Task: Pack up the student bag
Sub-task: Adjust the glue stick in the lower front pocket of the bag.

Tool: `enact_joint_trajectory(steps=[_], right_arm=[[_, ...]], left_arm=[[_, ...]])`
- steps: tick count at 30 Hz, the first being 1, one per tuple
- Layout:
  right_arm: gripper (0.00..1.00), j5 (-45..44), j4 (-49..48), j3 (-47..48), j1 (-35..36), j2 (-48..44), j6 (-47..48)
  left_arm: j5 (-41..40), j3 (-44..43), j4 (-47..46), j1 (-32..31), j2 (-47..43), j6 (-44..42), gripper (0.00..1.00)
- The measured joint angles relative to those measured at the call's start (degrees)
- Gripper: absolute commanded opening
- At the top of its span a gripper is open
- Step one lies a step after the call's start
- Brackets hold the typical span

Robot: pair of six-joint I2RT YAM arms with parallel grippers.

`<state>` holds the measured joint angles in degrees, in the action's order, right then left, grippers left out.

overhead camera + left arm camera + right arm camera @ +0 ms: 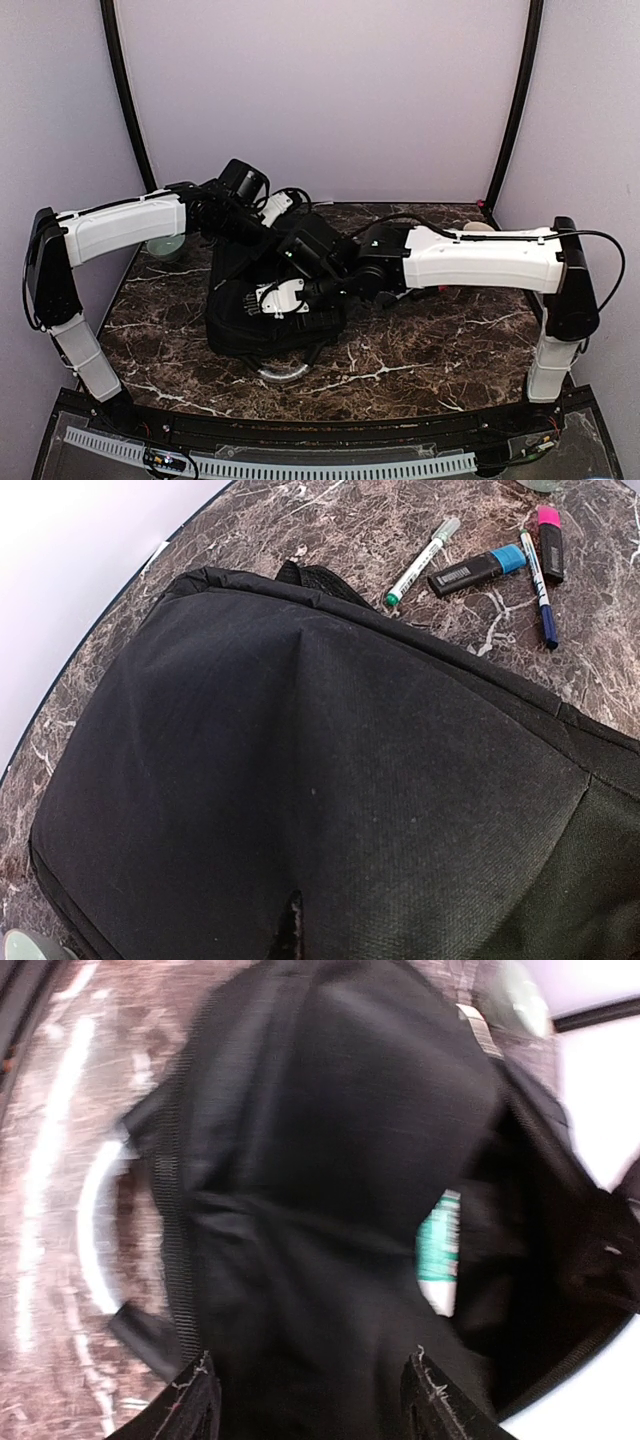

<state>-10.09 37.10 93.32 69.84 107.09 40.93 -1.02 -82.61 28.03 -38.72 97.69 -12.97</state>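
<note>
Dark marbled table (420, 350) bearing student bag (300, 780), green pen (422, 562), blue pen (538, 590), blue-capped marker (478, 570), pink-capped marker (550, 542).

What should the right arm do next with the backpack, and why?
Probably lift the right claw clear of the black backpack: its fingers stand apart with nothing between them, a teal-and-white item already sits inside the bag's opening, and a blue-capped marker lies unpacked on the marble table.

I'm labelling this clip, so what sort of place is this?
Probably a robot test booth: white robot arms bolted at the edge of a marble-look table, plain pale walls closing it in, and a backpack laid out for packing.
</note>
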Motion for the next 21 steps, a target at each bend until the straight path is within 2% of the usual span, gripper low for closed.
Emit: enact_joint_trajectory(steps=[5, 8, 9, 10, 13, 14, 19, 21], right_arm=[[0.63, 4.5, 4.4, 1.9, 0.4, 2.8, -0.3], [0.60, 5.8, 6.2, 3.6, 0.4, 5.9, -0.7], [0.56, 5.8, 6.6, 4.2, 0.5, 7.0, -0.9], [0.47, 5.7, 6.8, 4.6, 0.5, 8.0, -1.1], [0.07, 3.8, 7.3, 6.5, 0.6, 10.6, -2.0], [0.00, 2.8, 7.6, 7.3, 0.6, 11.4, -2.4], [0.00, 0.9, 8.0, 8.5, 0.5, 11.7, -3.0], [0.00, 0.9, 8.1, 8.4, 0.5, 10.3, -2.8]], left_arm=[[0.2, 0.1, -0.1, 0.0, 0.0, 0.1, 0.00], [0.2, 0.2, -0.1, 0.0, 0.0, 0.1, 0.00], [0.2, 0.2, -0.1, 0.0, 0.0, 0.2, 0.00], [0.3, 0.2, -0.1, 0.0, 0.0, 0.2, 0.00], [0.3, 0.4, -0.1, 0.0, 0.0, 0.1, 0.00], [0.3, 0.5, -0.1, 0.0, 0.0, 0.1, 0.00], [-1.0, 1.3, -1.0, 0.0, -0.1, -0.2, 0.00], [-1.6, 1.4, -1.4, 0.0, -0.2, -0.3, 0.03]])
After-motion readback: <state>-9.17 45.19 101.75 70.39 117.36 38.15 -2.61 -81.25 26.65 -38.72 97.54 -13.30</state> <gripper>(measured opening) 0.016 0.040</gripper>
